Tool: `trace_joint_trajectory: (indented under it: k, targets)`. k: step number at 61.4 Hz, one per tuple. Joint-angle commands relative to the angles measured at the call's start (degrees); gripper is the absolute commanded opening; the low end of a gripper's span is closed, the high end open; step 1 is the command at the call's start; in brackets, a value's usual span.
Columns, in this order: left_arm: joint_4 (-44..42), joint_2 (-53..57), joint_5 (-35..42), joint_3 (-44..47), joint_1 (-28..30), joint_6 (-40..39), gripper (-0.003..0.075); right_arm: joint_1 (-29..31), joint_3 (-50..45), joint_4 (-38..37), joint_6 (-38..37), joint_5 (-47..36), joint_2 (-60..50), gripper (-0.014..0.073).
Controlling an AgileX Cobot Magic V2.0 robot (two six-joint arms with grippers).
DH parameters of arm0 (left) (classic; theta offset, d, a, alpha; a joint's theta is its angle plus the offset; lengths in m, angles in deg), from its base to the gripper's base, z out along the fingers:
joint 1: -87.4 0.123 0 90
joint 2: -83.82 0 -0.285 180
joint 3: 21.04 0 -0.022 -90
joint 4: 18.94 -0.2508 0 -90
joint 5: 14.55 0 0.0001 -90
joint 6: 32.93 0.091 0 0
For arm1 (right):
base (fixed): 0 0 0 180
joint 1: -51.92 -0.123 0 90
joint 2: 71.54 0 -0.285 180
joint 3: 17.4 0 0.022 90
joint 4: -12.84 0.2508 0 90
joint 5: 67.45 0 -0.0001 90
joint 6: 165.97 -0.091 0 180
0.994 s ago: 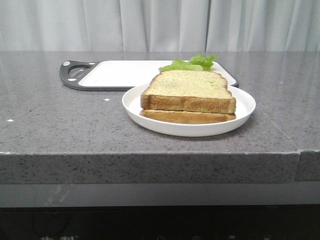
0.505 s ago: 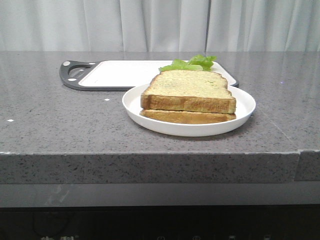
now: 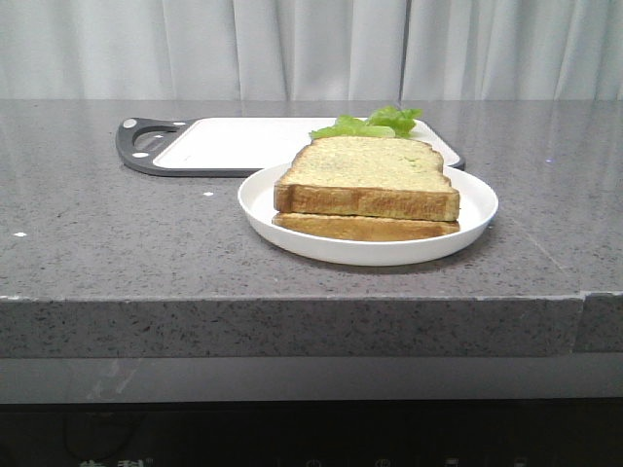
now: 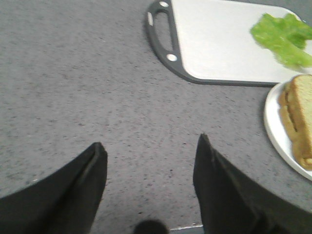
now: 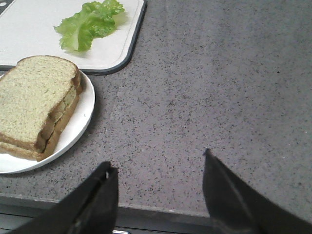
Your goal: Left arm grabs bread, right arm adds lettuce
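Bread point(image 3: 368, 173) sits stacked on another slice on the plate point(image 3: 261, 199), lettuce point(image 3: 370, 123) behind; both claws point(image 4: 151, 151) point(image 5: 158, 170) hang spread. Pinch too deep and you lift both slices.

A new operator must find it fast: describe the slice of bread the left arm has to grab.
On the grey stone counter sits a round white plate, just in front of the white cutting board. Two slices are stacked on it; the bread is the upper one, thick, with a pale yellow-tan face, unlike the thinner slice beneath.
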State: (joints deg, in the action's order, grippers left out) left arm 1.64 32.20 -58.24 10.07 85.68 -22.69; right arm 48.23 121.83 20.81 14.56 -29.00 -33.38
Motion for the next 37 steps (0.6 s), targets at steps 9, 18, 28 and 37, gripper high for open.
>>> trace_joint_trajectory:
  k: [9, 18, 28, 37]
  targets:
    - [14.65, -10.82, 0.31, -8.07, -1.87, 12.52, 0.0398, 0.27, 1.68, -0.21, 0.20, -3.69, 0.54, 0.0426]
    - [13.16, -16.59, 1.16, -12.63, -9.27, 12.64, 0.0398, 0.27, 1.68, -0.21, 0.20, -3.69, 0.54, 0.0426]
    - [8.57, -23.91, 3.49, -18.06, -20.13, 10.83, 0.0398, 0.27, 1.68, -0.21, 0.20, -3.69, 0.54, 0.0426]
    - [-6.25, -30.95, 2.63, -24.11, -28.65, -3.50, 0.0398, 0.27, 1.68, -0.21, 0.20, -3.69, 0.54, 0.0426]
